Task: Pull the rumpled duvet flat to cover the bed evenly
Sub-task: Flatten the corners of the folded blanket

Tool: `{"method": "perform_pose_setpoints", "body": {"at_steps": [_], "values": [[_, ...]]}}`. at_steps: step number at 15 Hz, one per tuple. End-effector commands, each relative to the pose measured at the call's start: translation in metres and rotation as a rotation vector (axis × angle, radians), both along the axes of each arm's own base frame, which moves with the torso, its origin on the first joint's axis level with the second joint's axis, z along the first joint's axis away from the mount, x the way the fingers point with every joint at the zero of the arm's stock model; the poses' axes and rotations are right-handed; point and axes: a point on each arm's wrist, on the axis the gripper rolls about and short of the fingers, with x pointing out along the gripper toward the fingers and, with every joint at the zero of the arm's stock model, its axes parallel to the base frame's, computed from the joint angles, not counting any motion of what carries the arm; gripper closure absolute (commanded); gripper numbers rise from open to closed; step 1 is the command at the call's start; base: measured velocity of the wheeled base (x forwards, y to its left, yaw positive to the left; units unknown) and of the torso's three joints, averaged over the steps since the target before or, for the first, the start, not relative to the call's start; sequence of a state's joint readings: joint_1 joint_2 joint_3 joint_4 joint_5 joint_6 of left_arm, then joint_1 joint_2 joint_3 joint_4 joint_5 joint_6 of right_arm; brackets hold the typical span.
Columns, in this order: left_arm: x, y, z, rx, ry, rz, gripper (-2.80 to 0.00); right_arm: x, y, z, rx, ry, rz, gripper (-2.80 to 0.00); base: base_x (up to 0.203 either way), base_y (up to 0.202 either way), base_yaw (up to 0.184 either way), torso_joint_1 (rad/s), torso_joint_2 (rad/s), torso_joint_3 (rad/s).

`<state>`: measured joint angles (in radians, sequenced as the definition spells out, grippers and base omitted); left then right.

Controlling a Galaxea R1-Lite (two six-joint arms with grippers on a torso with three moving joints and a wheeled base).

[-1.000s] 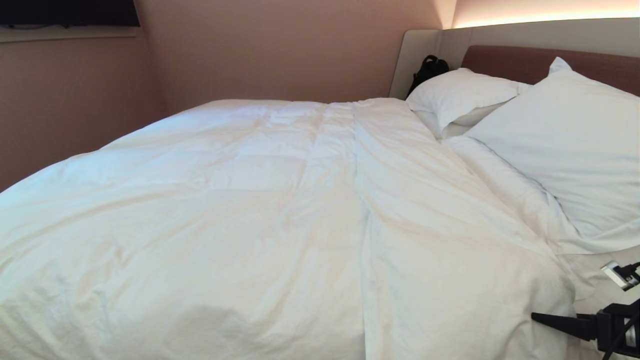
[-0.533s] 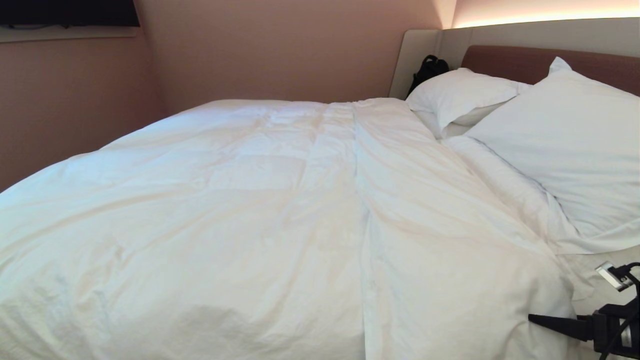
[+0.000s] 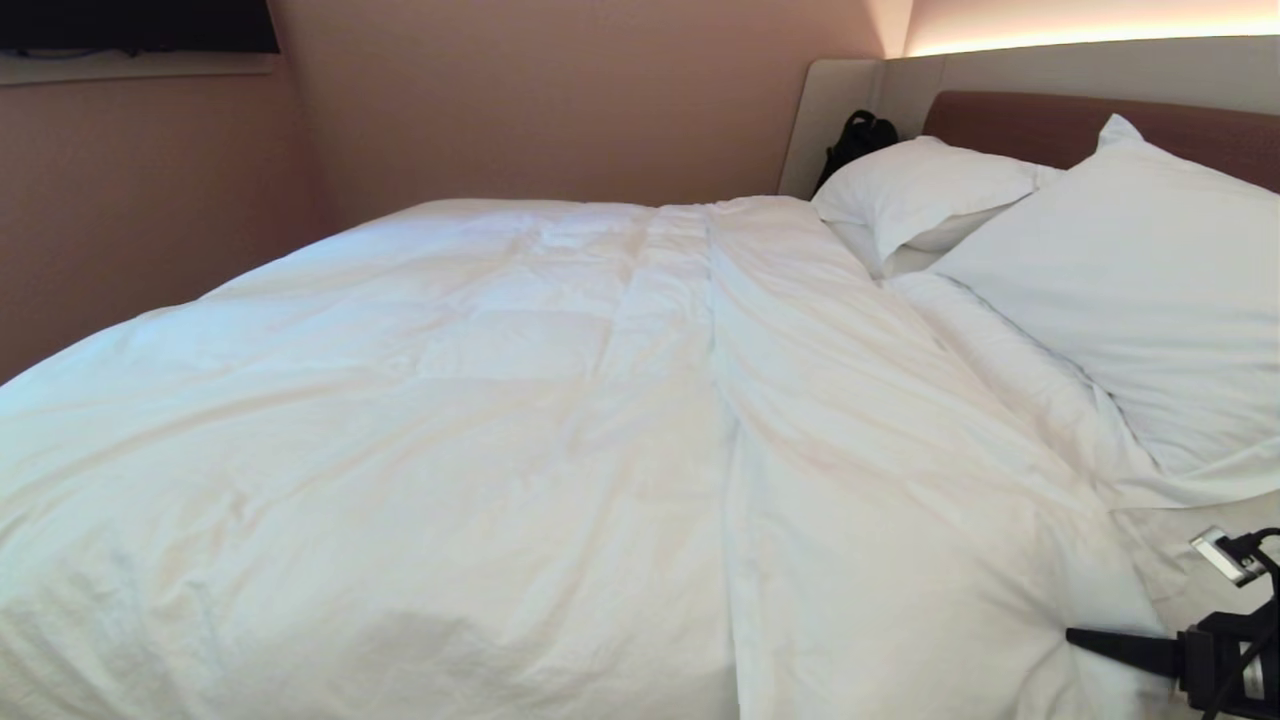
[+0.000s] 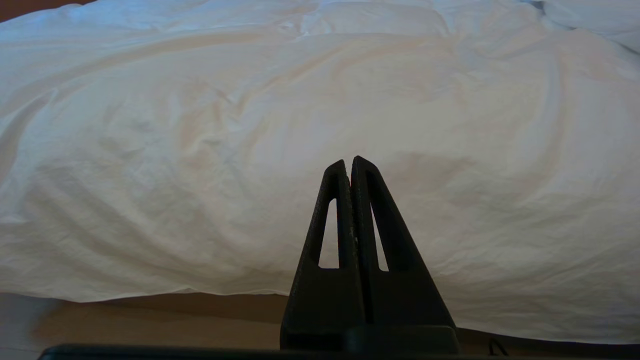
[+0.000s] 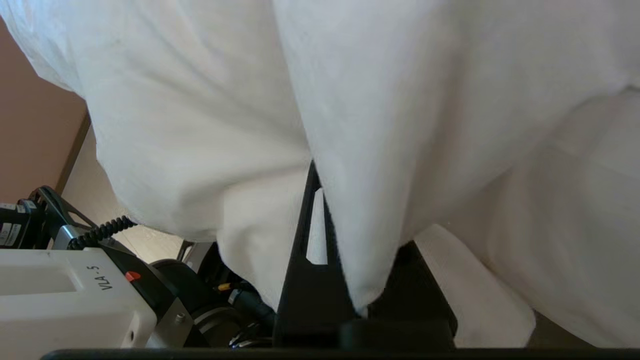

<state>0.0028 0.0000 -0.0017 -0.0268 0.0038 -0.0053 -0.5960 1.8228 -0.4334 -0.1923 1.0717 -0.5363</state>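
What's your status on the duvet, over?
Right pincer shut on duvet edge near the pillows. Left pincer shut, empty, parked off the bed's side. Duvet wrinkled. Nothing blocking.

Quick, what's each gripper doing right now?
Left gripper: shut, holding nothing.
Right gripper: shut on the duvet edge.

One text reads — "VLA - 5" — on a white housing point(image 5: 70, 300), beside the right gripper point(image 5: 320, 200), below the duvet's edge
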Motion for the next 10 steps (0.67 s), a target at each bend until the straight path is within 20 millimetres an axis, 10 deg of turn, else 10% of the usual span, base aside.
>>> {"method": "perform_pose_setpoints", "body": {"at_steps": [1, 10], "values": [[0.0, 0.0, 0.0, -0.001, -0.001, 0.001, 0.0, -0.001, 0.001, 0.001, -0.001, -0.009, 0.002, 0.0, 0.0, 0.0, 0.0, 0.0, 0.0, 0.0], [0.0, 0.0, 0.0, -0.001, -0.001, 0.001, 0.0, -0.025, -0.001, 0.017, -0.055, -0.04, -0.085, 0.0, 0.0, 0.0, 0.0, 0.0, 0.0, 0.0]]}}
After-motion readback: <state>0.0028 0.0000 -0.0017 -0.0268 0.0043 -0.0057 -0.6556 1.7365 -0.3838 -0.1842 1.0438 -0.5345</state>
